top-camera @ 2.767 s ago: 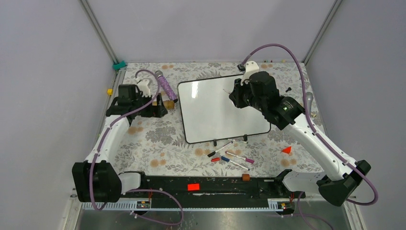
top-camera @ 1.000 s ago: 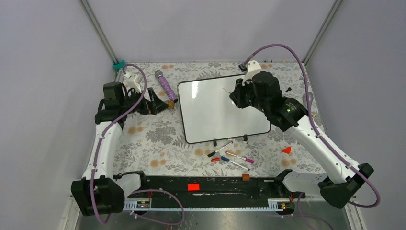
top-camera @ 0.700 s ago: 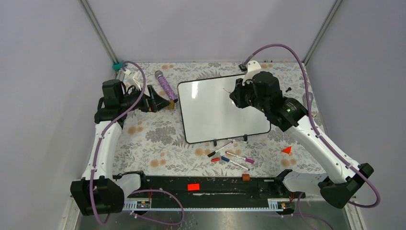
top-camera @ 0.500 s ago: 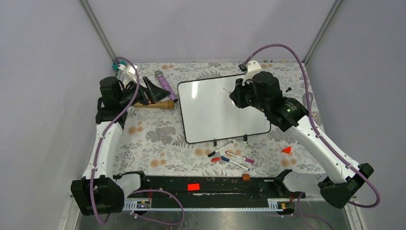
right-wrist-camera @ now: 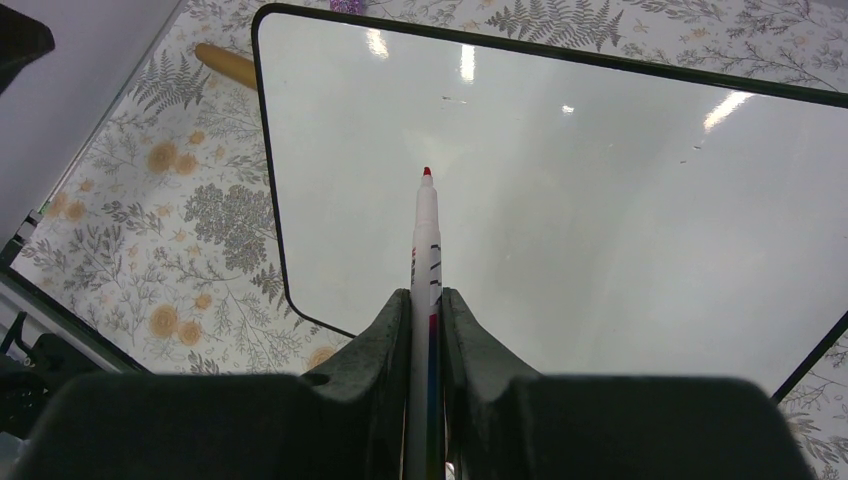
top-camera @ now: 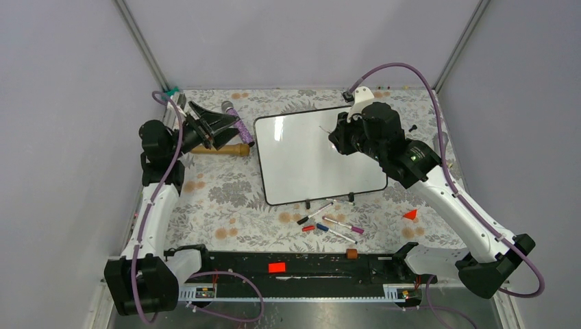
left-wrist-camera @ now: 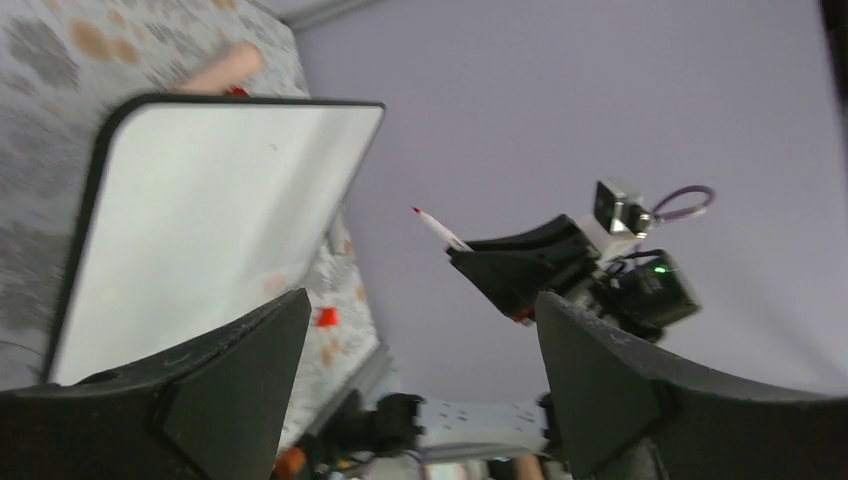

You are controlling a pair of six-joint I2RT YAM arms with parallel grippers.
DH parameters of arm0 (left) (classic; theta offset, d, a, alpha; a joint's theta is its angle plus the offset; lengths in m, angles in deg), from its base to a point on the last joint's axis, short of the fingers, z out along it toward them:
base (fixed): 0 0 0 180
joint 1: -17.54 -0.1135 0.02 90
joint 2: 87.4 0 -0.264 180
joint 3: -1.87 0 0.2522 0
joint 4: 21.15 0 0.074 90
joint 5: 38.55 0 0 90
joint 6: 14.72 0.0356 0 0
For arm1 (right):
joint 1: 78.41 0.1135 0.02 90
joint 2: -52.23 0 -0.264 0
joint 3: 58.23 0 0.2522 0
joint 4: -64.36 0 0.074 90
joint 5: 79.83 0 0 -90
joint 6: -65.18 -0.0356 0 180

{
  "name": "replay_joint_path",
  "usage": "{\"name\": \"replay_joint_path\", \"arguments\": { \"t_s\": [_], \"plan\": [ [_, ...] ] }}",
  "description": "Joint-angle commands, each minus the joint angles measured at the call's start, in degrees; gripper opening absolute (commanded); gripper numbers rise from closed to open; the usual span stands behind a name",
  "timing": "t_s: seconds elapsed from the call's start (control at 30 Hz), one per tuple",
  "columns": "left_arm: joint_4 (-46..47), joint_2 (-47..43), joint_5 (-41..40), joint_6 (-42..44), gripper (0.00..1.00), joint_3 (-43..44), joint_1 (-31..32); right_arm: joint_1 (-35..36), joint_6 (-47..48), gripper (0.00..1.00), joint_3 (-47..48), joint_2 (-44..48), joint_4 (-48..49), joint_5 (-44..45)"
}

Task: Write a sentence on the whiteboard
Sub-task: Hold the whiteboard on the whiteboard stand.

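The whiteboard (top-camera: 308,161) lies on the flowered cloth, glossy and blank; no red sentence shows on it. My right gripper (top-camera: 337,139) hovers over its far right part, shut on a red-tipped marker (right-wrist-camera: 426,235) that points forward from between the fingers (right-wrist-camera: 385,330). In the left wrist view the marker (left-wrist-camera: 438,226) is in the air above the board (left-wrist-camera: 200,220). My left gripper (top-camera: 218,122) is open and empty, raised at the back left and facing the board; its fingers (left-wrist-camera: 230,390) stand wide apart.
A wooden stick (top-camera: 220,149) and a purple glittery tube (top-camera: 238,123) lie left of the board. Several loose markers (top-camera: 330,223) lie in front of it. A red cone (top-camera: 410,214) is at the right and a brown block (top-camera: 351,253) by the near rail.
My left arm has risen and swung toward the back, above the wooden stick, which now lies mostly uncovered on the cloth. The right arm and marker have hardly moved.
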Motion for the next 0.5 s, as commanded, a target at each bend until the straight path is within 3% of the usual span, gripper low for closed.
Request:
{"name": "replay_joint_path", "arguments": {
  "t_s": [0.0,0.1,0.17,0.2,0.23,0.47],
  "plan": [
    [24.64,-0.85,5.93,-30.63,0.84,-5.68,-0.92,0.29,0.07,0.00,1.08,1.56,2.67,-1.12],
    [19.59,0.02,10.92,-31.89,0.84,-2.21,-1.61,0.34,0.11,0.00,1.15,1.13,2.65,-1.65],
    [3.11,1.00,13.46,-24.32,0.85,2.50,-1.47,0.27,0.30,0.00,1.39,0.96,2.57,-1.92],
    [-7.59,1.21,13.17,-20.80,0.96,4.94,-1.27,0.32,0.34,0.00,1.55,0.90,2.61,-1.89],
    [-16.55,1.31,13.17,-19.09,0.98,6.54,-0.97,0.34,0.30,0.00,1.65,0.97,2.61,-1.61],
    [-20.82,-0.20,13.25,-12.14,0.99,6.23,-0.17,0.33,-0.17,0.00,1.13,0.56,2.58,-1.02]
  ]
}}
